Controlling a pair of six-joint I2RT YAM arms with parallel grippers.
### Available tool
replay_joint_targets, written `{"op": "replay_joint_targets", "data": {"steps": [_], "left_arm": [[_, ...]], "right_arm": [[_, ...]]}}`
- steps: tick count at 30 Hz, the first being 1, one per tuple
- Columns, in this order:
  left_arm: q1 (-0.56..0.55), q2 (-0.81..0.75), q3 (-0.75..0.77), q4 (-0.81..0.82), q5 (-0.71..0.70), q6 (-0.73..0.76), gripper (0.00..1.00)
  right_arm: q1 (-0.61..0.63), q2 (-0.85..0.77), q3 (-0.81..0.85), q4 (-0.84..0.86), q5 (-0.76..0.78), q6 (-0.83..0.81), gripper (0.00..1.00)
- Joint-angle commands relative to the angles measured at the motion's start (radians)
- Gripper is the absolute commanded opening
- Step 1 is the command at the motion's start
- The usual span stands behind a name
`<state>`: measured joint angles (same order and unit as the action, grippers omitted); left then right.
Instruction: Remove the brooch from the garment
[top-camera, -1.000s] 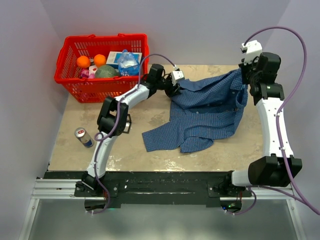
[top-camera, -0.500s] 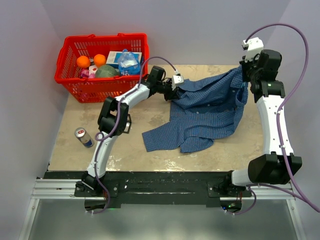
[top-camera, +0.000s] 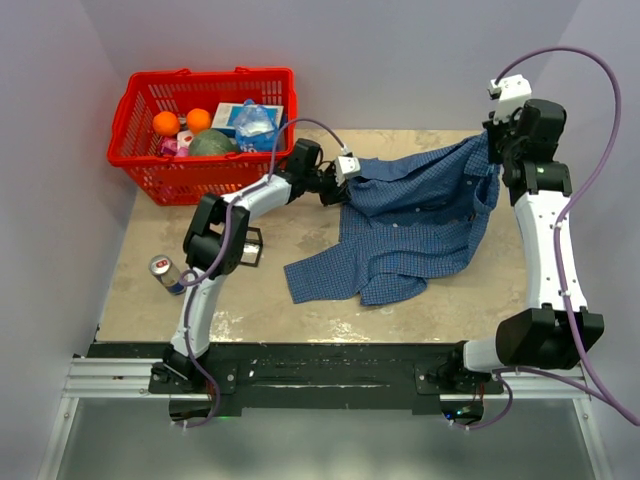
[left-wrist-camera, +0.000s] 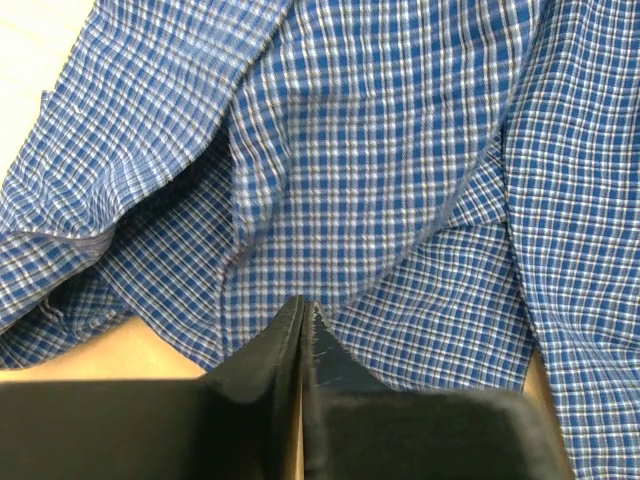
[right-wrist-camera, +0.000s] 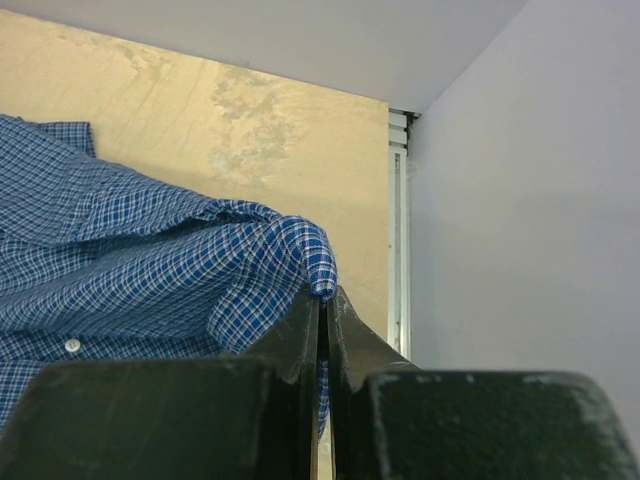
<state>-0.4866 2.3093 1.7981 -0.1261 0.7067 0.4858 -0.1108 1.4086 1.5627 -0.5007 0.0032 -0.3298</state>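
The left gripper (left-wrist-camera: 302, 305) pinched the shirt (top-camera: 420, 220) at its 10 o'clock edge; the right gripper (right-wrist-camera: 322, 295) clamped its 2 o'clock corner above the bench (top-camera: 300, 240).

walls (top-camera: 350, 60): pale lilac | table (top-camera: 135, 240): mottled tan | light: soft, even

Bare tabletop (top-camera: 300, 228) lies open left of the shirt (top-camera: 420, 225) and along its near hem. The red basket (top-camera: 170, 178) blocks the far-left corner. A drink can (top-camera: 167, 273) and a small black frame (top-camera: 252, 246) crowd the left arm (top-camera: 212, 232) (tight there). The shirt's raised far-right corner hangs just beside the wall (right-wrist-camera: 520, 200).
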Motion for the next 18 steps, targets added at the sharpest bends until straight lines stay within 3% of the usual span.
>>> {"op": "replay_joint_targets", "data": {"steps": [1,4,7,12,18], "left_arm": [[0.010,-0.111,-0.011,0.109,-0.038,0.019,0.43],[0.008,-0.061,0.044,0.096,-0.019,0.030,0.57],[0.000,-0.008,0.089,0.109,-0.035,0.004,0.62],[-0.009,0.038,0.118,0.224,-0.041,-0.091,0.63],[-0.012,0.102,0.188,0.177,0.095,-0.160,0.60]], "right_arm": [[-0.006,-0.069,0.014,0.039,0.038,-0.009,0.00],[-0.013,-0.092,0.007,0.019,0.040,-0.031,0.00],[-0.015,-0.129,-0.007,-0.012,0.018,-0.038,0.00],[-0.015,-0.187,-0.055,-0.051,0.006,-0.029,0.00],[-0.015,-0.209,-0.092,-0.056,0.004,-0.017,0.00]]}}
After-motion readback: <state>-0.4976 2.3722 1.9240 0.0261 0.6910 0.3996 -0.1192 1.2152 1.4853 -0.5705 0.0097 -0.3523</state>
